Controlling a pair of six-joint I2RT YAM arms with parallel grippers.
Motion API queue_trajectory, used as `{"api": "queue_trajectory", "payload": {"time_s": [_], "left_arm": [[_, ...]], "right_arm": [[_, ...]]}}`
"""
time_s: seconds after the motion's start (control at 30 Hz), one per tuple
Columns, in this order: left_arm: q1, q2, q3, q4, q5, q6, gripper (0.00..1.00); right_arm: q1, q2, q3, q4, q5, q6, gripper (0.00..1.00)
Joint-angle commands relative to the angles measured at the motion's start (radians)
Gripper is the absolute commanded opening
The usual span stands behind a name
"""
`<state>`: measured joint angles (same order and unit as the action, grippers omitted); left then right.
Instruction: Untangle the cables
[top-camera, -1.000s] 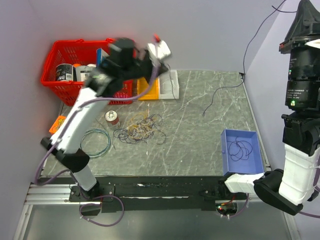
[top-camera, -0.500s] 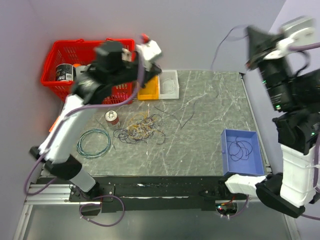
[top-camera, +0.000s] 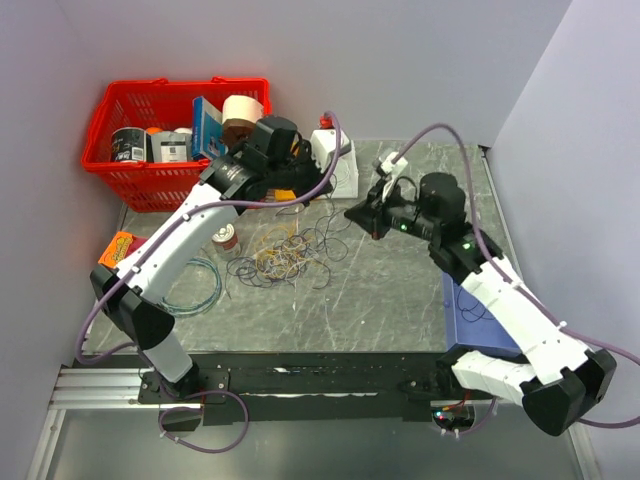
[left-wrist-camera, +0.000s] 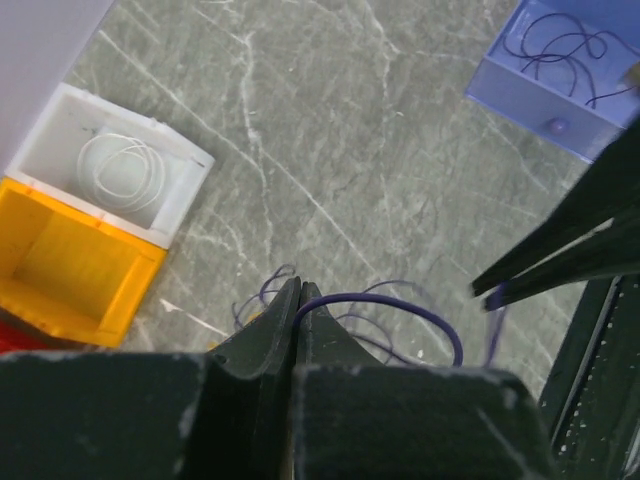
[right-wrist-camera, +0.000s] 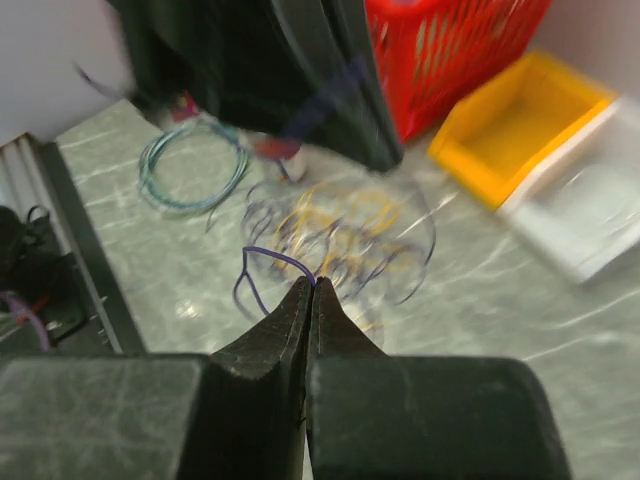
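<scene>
Left pincer (left-wrist-camera: 300, 292) is clamping shut on a purple cable (left-wrist-camera: 360, 295), which is arching toward the right pincer (right-wrist-camera: 311, 284), itself closed on a purple strand. Judged to be one cable, being held at two points above the tabletop (top-camera: 400, 290) to draw it free of the cable heap (top-camera: 280, 255). The heap is lying left of centre, just beside a small tin (top-camera: 226, 236) and near the teal coil (top-camera: 190, 285). Bare surface is showing between heap and blue bin (left-wrist-camera: 540, 100) at the right edge. White bin (left-wrist-camera: 140, 124) and yellow bin (left-wrist-camera: 60, 260) are sitting along the far edge
</scene>
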<state>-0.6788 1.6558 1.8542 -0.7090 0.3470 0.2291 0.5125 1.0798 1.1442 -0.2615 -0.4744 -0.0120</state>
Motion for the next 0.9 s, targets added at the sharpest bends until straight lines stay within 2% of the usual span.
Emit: {"api": "queue_trajectory", "payload": {"time_s": [0.0,0.13,0.27,0.3,0.5,0.87], "left_arm": [[-0.007,-0.027,-0.064,0.085,0.046,-0.057,0.01],[-0.018,-0.011,-0.092,0.106,0.058,-0.08,0.01],[-0.031,-0.008,-0.104,0.106,0.066,-0.08,0.01],[-0.033,-0.007,-0.108,0.111,0.067,-0.085,0.01],[-0.031,-0.005,-0.124,0.115,0.084,-0.097,0.01],[-0.031,0.001,-0.115,0.108,0.119,-0.108,0.01]], "right_arm": [[-0.003,-0.041,-0.104,0.296,-0.055,0.127,0.0],[-0.002,-0.034,-0.208,0.457,-0.099,0.179,0.02],[-0.003,-0.027,-0.288,0.568,-0.021,0.211,0.06],[-0.002,-0.023,-0.316,0.59,-0.021,0.208,0.1],[-0.003,0.022,-0.366,0.62,-0.012,0.167,0.23],[-0.003,0.083,-0.397,0.679,0.129,0.127,0.33]]}}
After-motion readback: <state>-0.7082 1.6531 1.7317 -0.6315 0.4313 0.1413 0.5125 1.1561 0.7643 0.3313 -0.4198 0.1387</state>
